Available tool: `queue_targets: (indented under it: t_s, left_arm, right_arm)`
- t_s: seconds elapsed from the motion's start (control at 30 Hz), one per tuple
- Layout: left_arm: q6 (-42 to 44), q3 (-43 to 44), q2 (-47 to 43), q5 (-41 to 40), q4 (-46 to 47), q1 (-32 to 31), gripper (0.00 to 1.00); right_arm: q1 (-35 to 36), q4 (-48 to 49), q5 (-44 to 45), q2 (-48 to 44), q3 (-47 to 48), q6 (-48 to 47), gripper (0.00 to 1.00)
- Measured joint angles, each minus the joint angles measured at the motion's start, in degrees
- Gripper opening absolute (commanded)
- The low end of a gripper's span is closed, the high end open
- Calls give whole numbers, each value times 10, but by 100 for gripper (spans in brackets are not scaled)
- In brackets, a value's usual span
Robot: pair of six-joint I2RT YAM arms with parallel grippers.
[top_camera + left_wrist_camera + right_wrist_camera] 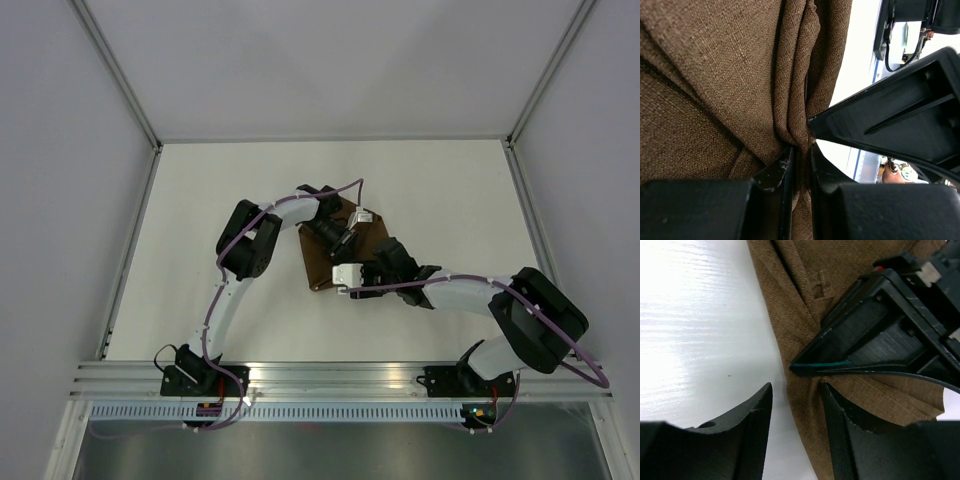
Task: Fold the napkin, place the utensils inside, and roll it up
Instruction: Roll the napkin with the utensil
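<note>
— Where's the napkin?
— Mid-desk, bunched. My left fingers [775, 172] are pressed together on a gathered ridge of the napkin [715, 75]. My right fingers [755, 415] stand spread astride its edge, gripping nothing.
— And the fold?
— Half made, I'd judge. To do it well, I'd close the right on the edge close beside the left, lift both level, and lay the cloth flat without dragging. The utensils I can't find in any view.
— The surface?
— A smooth white desk [200, 210], glossy, so the cloth may slide. Plain pale walls [60, 150] on three sides, a metal rail [340, 372] along the near edge.
</note>
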Motion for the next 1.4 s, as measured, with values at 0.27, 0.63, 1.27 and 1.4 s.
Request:
queue_targets:
  t_s: [0.27,0.63,1.27,1.4]
  left_arm:
    - [0,0,5,8,-6,2,2]
    - [0,1,9,17,-22,13,16]
    - [-45,-8,-57,-57,49,47,46]
    - [-88,-46,-104,-93,113,64,47]
  right_arm:
    - [18,2,20,26,12,-26,49]
    - [19,-68,19,66,73,-58,20]
    - [-6,-302,-47,160,248,-64,9]
    - [-26,-366,-88,194,302,-65,8]
